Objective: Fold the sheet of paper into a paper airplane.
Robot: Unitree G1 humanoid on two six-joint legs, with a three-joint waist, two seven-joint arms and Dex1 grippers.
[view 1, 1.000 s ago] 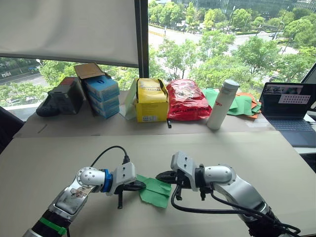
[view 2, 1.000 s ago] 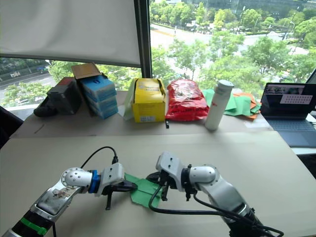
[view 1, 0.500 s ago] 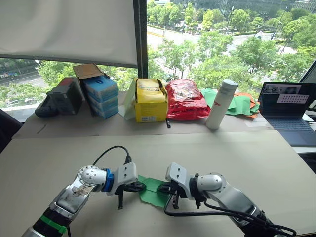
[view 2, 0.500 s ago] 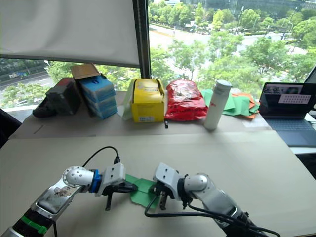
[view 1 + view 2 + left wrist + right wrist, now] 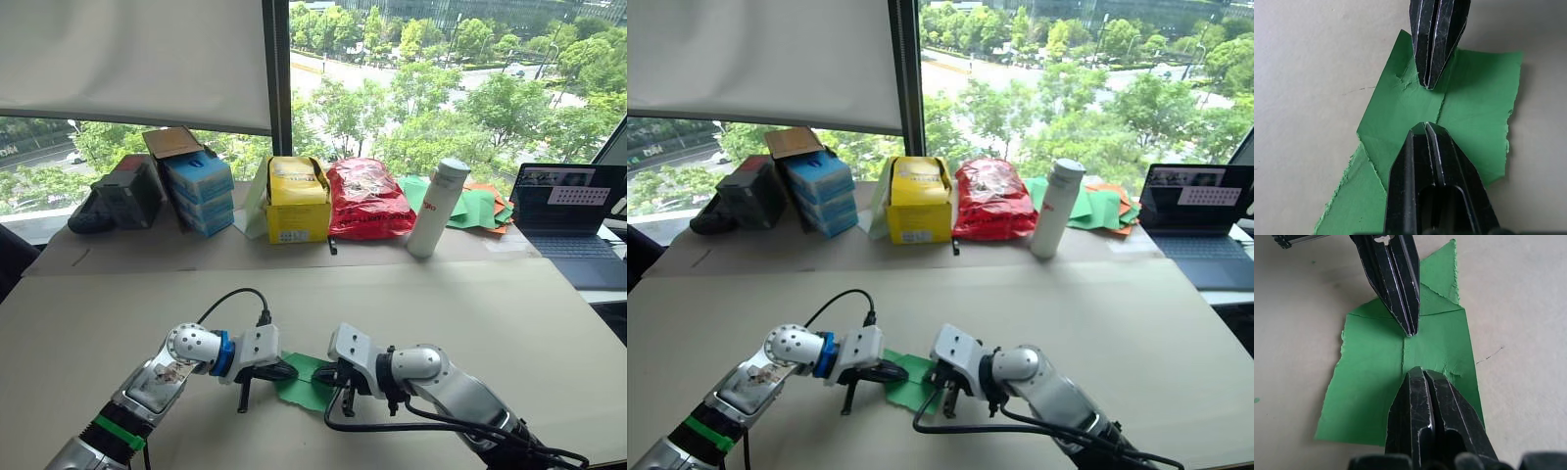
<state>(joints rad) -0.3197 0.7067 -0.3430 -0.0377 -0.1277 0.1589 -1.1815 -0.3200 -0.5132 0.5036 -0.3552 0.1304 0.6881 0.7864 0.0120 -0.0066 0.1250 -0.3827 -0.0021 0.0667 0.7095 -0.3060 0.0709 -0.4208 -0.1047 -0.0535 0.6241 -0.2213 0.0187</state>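
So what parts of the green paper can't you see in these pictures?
- Left eye view: the left gripper and right gripper cover both ends of the sheet of paper, so its outline is unclear.
- Left wrist view: that gripper's fingers hide the paper's middle, and the picture's edge cuts off one corner.
- Right wrist view: the fingers cover part of the centre crease.
- Whether the shut tips press the paper or hover just above cannot be told.
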